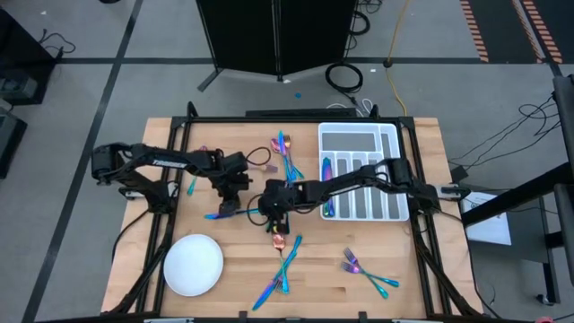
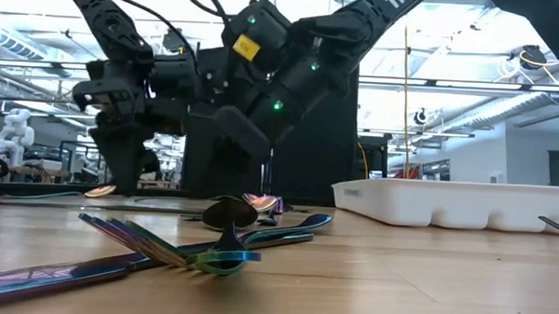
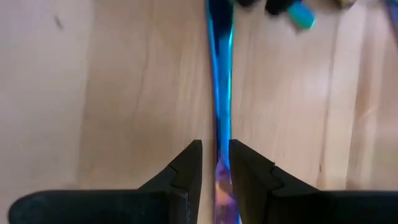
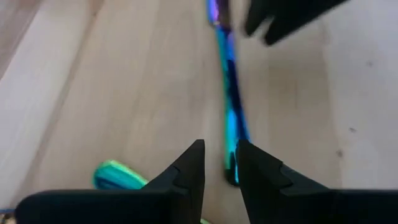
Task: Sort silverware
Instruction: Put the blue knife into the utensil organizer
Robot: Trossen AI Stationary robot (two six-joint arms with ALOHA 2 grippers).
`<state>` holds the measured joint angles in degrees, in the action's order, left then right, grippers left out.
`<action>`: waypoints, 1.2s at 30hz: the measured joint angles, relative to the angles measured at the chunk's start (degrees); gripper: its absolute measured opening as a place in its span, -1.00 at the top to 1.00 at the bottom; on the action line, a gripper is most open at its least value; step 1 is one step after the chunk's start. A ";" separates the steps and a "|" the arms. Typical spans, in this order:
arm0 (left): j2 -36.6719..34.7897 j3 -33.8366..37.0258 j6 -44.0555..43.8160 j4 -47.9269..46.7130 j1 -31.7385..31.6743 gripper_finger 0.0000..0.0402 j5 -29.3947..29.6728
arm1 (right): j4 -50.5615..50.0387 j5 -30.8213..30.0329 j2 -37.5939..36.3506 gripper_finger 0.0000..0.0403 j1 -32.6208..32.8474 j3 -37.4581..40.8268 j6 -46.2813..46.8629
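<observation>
White divided tray with several utensils; both grippers part open and empty.

We see the tray upper right on the surface, plate lower left, silverware scattered between.

floor: grey, taped lines | black cabinet | ceiling lights

The scene is lit evenly from overhead; the pale wooden table is shown bright with soft shadows under the arms. In the low view, the dark arms are silhouetted against bright ceiling lights. Glare is seen on the slim iridescent blue utensil between the left jaws. Both wrist views are blurred.
</observation>
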<state>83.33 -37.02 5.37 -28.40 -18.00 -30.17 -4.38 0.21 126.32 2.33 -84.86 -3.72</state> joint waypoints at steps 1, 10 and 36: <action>-0.79 0.00 -0.03 0.58 0.00 0.60 0.00 | -0.20 0.06 0.00 0.62 0.13 0.00 -0.27; -8.25 -0.01 -3.64 3.38 3.93 0.60 10.59 | 6.06 -0.12 -0.33 0.62 -0.81 6.89 2.66; -8.33 -0.01 -2.41 21.32 14.29 0.60 30.60 | 4.89 -6.59 -2.72 0.62 1.89 8.89 -0.20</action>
<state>75.00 -37.04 2.95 -7.08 -3.71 0.43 0.51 -6.39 123.61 4.22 -75.97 -3.92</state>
